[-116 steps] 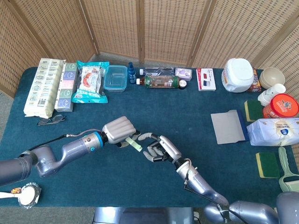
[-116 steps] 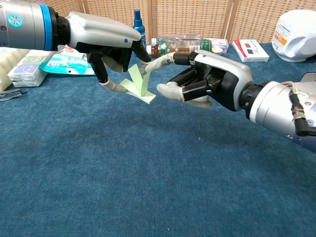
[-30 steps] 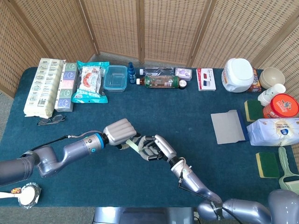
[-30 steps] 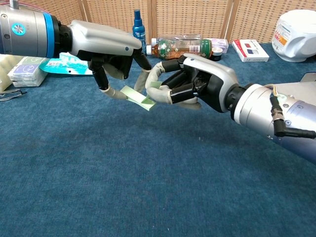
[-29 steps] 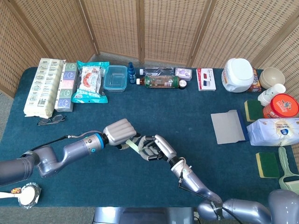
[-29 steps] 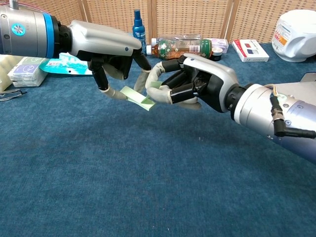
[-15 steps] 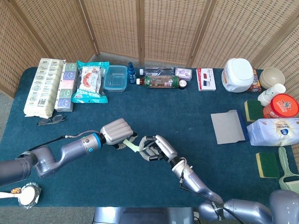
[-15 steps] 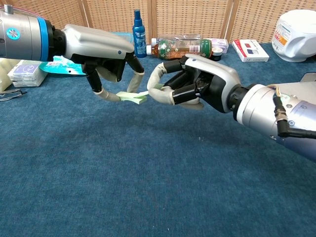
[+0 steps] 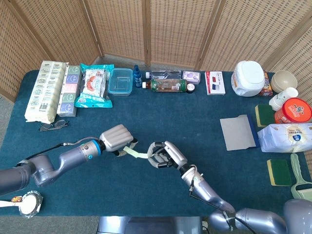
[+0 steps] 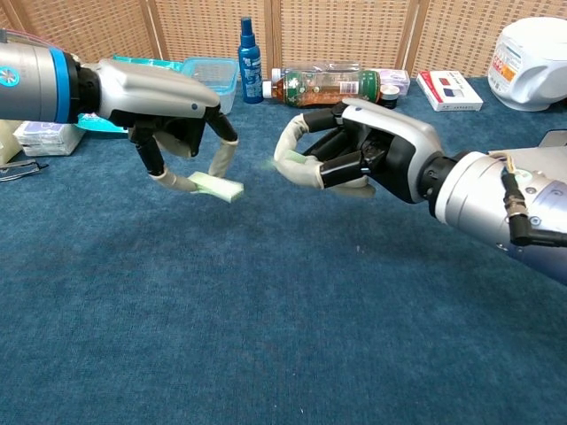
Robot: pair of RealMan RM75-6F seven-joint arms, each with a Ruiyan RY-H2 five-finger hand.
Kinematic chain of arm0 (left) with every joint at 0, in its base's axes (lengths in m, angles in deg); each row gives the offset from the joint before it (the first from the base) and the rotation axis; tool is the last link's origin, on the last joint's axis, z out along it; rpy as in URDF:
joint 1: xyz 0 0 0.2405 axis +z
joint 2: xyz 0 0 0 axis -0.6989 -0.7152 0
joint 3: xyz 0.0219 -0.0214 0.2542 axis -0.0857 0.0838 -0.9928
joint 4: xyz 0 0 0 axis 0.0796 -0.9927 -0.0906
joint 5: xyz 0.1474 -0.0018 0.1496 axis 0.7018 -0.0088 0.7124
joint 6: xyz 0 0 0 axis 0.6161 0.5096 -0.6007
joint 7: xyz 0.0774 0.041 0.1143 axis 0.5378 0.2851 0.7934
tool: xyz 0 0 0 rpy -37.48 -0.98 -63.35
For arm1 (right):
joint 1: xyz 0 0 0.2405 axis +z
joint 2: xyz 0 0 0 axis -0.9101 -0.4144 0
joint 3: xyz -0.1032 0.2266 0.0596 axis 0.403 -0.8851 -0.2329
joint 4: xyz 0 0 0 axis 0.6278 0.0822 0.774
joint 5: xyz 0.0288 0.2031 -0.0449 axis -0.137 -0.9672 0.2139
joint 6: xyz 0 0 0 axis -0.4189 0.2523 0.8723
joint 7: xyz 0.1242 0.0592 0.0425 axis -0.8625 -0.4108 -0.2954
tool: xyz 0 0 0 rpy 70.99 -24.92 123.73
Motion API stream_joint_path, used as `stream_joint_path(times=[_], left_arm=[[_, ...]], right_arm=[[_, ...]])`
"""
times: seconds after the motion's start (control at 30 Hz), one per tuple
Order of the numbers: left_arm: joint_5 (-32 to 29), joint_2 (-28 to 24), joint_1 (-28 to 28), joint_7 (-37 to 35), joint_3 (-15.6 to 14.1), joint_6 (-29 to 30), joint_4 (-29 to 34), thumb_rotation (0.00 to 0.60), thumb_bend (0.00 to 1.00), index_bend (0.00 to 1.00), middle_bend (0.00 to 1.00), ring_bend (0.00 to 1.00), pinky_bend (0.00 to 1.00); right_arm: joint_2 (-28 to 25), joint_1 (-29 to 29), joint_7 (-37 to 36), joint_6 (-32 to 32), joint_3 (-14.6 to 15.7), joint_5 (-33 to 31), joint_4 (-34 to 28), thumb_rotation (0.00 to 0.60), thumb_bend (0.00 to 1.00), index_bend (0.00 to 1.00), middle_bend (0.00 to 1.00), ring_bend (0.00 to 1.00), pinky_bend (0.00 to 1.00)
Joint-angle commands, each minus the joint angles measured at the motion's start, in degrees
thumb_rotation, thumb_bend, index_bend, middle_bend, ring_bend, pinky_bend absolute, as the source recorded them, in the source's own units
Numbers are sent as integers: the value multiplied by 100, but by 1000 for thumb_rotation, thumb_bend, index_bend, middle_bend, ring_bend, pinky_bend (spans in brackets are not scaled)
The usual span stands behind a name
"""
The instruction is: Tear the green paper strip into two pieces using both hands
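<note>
My left hand [image 9: 116, 138] [image 10: 164, 102] hovers over the blue tablecloth and pinches a short piece of the green paper strip [image 9: 136, 153] [image 10: 218, 187], which sticks out toward my right hand. My right hand [image 9: 165, 155] [image 10: 363, 146] is close by on the right, thumb and finger pinched into a ring. Only a faint sliver of green shows at that pinch. In the chest view a clear gap separates the left hand's green piece from the right hand's fingertips.
Along the back edge stand a blue spray bottle [image 10: 250, 49], a lying tea bottle [image 10: 323, 86] and a clear container [image 9: 121, 81]. Glasses [image 9: 52, 125] lie at the left. A grey sheet [image 9: 238, 132], sponges and tubs crowd the right side.
The hands have pulled apart: my left hand moved left and down with a green piece. The strip no longer bridges the two hands.
</note>
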Motion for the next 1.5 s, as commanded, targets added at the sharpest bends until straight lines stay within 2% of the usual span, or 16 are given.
stream_joint_path(times=[0.03,0.23,0.37,0.53,0.7,0.8,0.93,1.03,1.13,1.2,1.3,1.5], left_arm=[[-9,-29,83,-55,-54,57,-54,600,410,689,1000,1000,1000],[-75,-121,313,-183,-142,227,-231,600,410,689,1000,1000,1000],[-87,-134,436,-216,-160,353,-332,600,410,689,1000,1000,1000],[-145,-84,578,-212,-131,493,-475,600,408,680,1000,1000,1000],[-224,-38,653,-135,-61,550,-519,600,406,666,1000,1000,1000],[-260,-17,678,-75,-21,578,-515,600,405,655,1000,1000,1000],[-316,0,706,64,39,604,-485,600,399,623,996,1000,1000],[-377,-20,714,228,84,580,-432,600,387,528,921,964,995],[-523,-88,723,439,116,462,-322,600,367,375,779,821,938],[-638,-130,757,617,136,433,-268,600,349,287,657,695,847],[-796,-152,827,799,176,443,-173,600,331,220,529,567,759],[-1013,-229,940,1059,237,480,-46,600,313,144,370,401,629]], right_arm=[[-33,-19,3,1,10,-9,-2,600,429,769,966,1000,992],[-193,-100,9,14,53,-30,19,600,429,755,960,1000,989],[-367,-158,-14,-12,89,-43,25,600,428,692,907,962,956],[-763,-238,58,-76,145,-55,14,600,430,537,772,839,895],[-1152,-294,-3,-163,199,-6,-80,600,431,340,563,618,748],[-1275,-316,-31,-170,226,41,-101,600,433,246,468,525,666],[-1435,-369,-108,-144,261,99,-154,600,435,194,357,429,556],[-1543,-442,-164,-52,276,131,-183,600,435,193,321,377,485],[-1645,-536,-210,89,272,146,-199,600,435,192,309,353,459],[-1723,-602,-248,187,269,161,-225,600,435,193,308,346,456],[-1786,-657,-294,275,261,183,-242,600,435,193,308,341,455],[-1884,-727,-292,370,252,183,-259,600,435,200,306,332,449]])
